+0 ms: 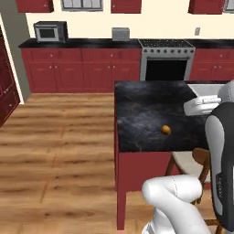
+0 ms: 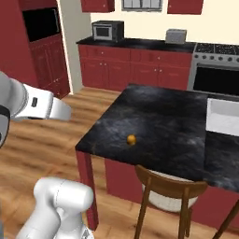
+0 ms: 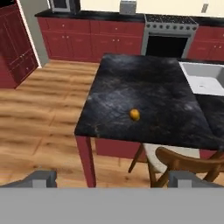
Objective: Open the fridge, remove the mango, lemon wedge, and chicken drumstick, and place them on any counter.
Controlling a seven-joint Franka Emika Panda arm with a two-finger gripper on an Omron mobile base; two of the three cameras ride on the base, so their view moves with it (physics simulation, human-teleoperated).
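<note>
The small round orange-yellow mango point(image 3: 134, 114) sits alone on the glossy black marbled stone worktop point(image 3: 148, 87) above its red base, near the front edge, while the empty pincer point(image 3: 111, 179) hangs spread wide above a curved wooden chair point(image 3: 183, 162).

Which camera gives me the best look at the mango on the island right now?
The hand view: the mango sits near frame centre on the black counter, unobstructed. The left base view shows it smaller, beside the arm; the right base view shows it small, near the counter's front edge.
</note>
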